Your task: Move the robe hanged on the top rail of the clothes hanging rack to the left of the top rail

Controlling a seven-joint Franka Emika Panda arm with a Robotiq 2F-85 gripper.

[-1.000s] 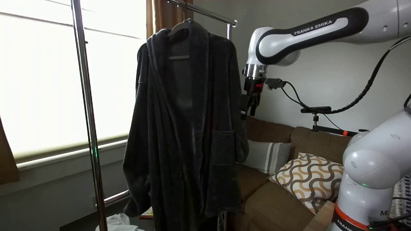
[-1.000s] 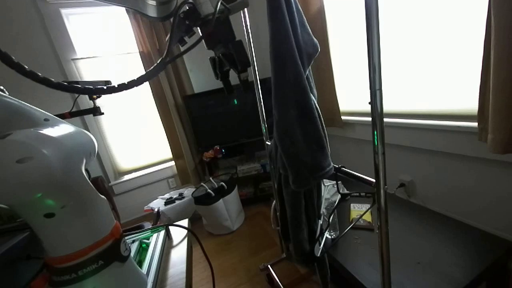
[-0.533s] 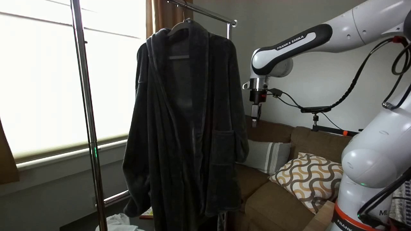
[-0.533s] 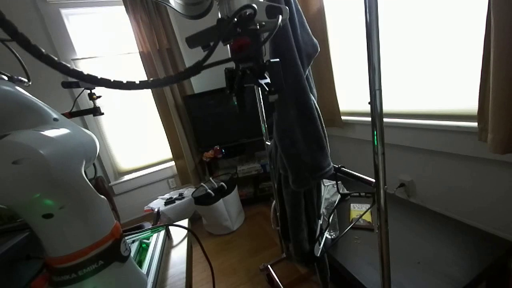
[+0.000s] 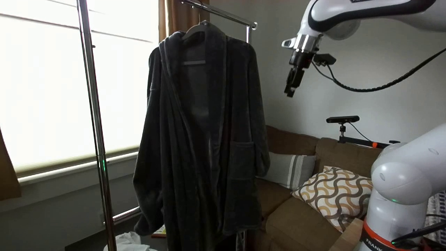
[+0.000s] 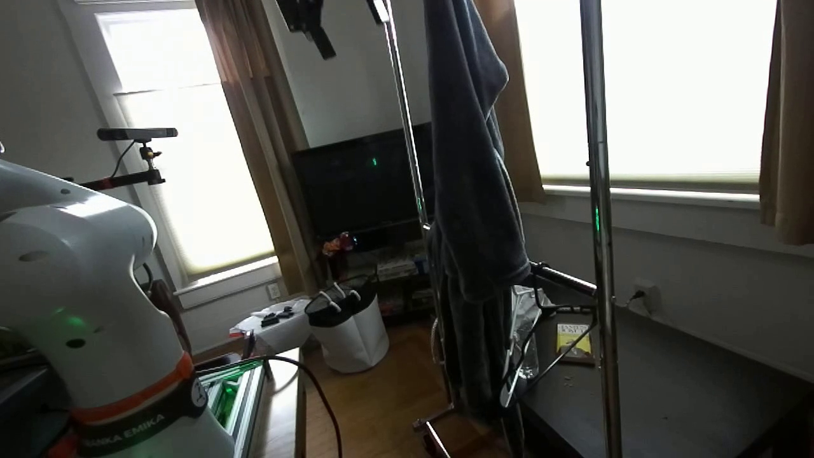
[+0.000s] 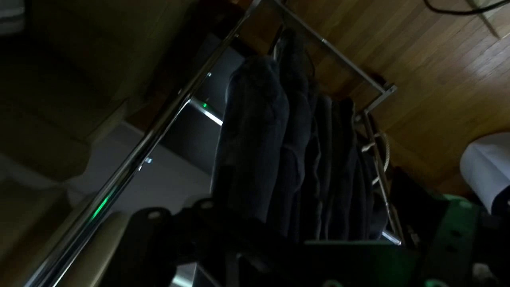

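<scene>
The dark grey robe [image 5: 240, 115] hangs from a grey hanger [image 5: 193, 30] on the chrome top rail [image 5: 223, 14] of the rack. The hanger's hook sits on the rail left of its visible right end; the rail's other end is out of view. The robe shows side-on in an exterior view [image 6: 474, 159] and from above in the wrist view [image 7: 255, 135]. My gripper [image 5: 289, 92] is in the air right of the robe and apart from it, with nothing in it. Its fingers stand apart in an exterior view [image 6: 355, 38], where the rest is cut off.
Chrome posts of the rack stand at one end [image 5: 92, 104] and the other [image 6: 407, 114]. A brown sofa [image 5: 299, 219] with a patterned pillow [image 5: 336, 195] is beyond the robe. A camera on an arm [image 5: 343, 119] stands near the robot base. A dark table [image 6: 661, 381] stands behind the rack.
My gripper first dropped a little beside the robe, then rose and moved away from it, to the right in an exterior view. The robe and hanger have not moved.
</scene>
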